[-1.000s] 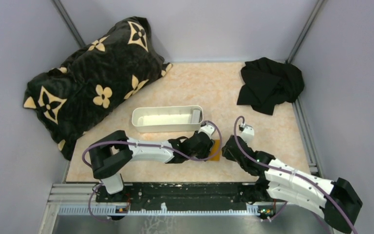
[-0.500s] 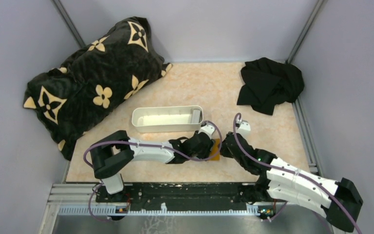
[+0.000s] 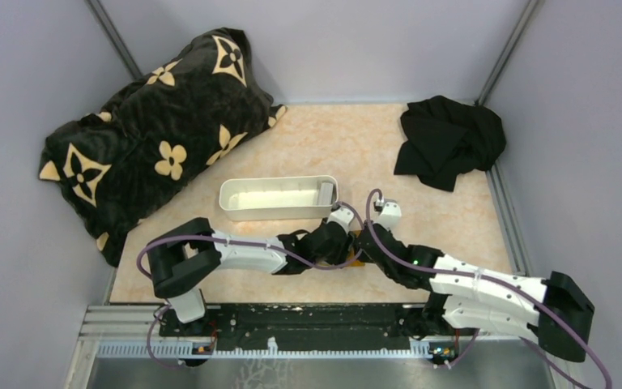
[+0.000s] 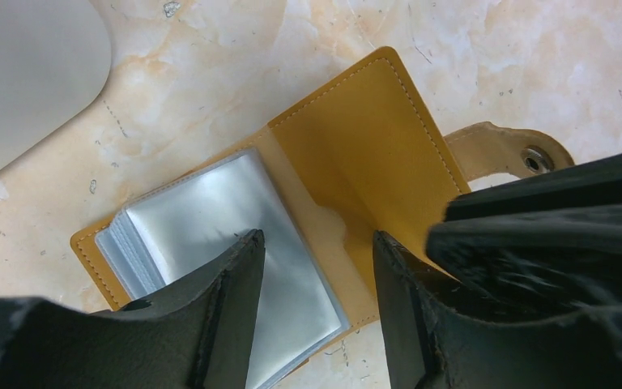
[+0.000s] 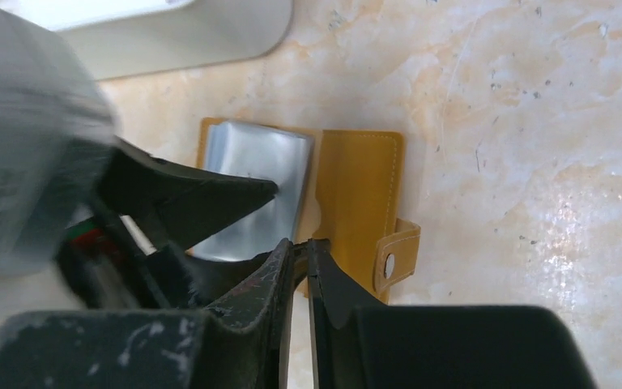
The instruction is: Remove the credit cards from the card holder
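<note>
**Right claw (image 5: 300,245) reaches the card holder (image 4: 356,162)**

It has moved in from the right, jaws almost together; whether it grips anything, I cannot tell. The open left claw (image 4: 316,243) stands over the card holder, which lies opened on the worktop (image 3: 332,146). Pulling cards can likely start.

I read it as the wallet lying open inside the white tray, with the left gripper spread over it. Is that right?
Not quite. The wallet does lie open with the left gripper spread over it, but it is on the table beside the white tray, not inside it. The left wrist view shows this.
</note>
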Controlling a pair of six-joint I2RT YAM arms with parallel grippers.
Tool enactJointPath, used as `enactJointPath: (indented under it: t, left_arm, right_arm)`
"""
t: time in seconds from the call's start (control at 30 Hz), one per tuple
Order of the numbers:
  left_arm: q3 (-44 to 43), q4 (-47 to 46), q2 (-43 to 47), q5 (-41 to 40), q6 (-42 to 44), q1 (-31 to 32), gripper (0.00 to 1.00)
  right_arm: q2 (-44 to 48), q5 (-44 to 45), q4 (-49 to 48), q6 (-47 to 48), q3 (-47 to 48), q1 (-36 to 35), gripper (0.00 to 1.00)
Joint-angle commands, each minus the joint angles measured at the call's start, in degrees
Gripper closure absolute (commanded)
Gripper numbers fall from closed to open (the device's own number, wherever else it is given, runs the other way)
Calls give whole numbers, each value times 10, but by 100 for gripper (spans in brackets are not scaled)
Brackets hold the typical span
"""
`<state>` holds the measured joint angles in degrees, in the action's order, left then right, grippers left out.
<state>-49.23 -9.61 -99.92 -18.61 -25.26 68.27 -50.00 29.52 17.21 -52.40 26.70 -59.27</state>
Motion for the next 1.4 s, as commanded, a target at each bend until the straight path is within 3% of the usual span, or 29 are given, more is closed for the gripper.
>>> enactJointPath:
  t: [0.0, 0.17, 0.4, 0.7, 0.87, 1.0, 1.17, 1.37]
  left_arm:
    - [36, 78, -14, 16, -13, -1, 41]
    - [52, 69, 26, 31, -21, -1, 40]
    - [92, 27, 115, 38, -16, -1, 37]
    - [106, 21, 212, 67, -23, -1, 27]
    - [87, 47, 175, 48, -25, -2, 27]
    - [96, 38, 147, 42, -45, -2, 30]
    - [105, 14, 125, 43, -48, -7, 31]
    - [105, 19, 127, 43, -49, -11, 31]
  right_arm:
    - [-55, -5, -46, -22, 16, -7, 90]
    - [-62, -9, -81, -44, -36, 4, 91]
    - [2, -52, -122, -55, -128, 48, 93]
    - [15, -74, -110, -47, -131, 57, 96]
    - [49, -85, -95, -27, -96, 45, 98]
    - [83, -66, -91, 1, -32, -15, 100]
    - [29, -76, -75, 21, 35, -43, 100]
    - [-53, -99, -136, 4, 23, -45, 100]
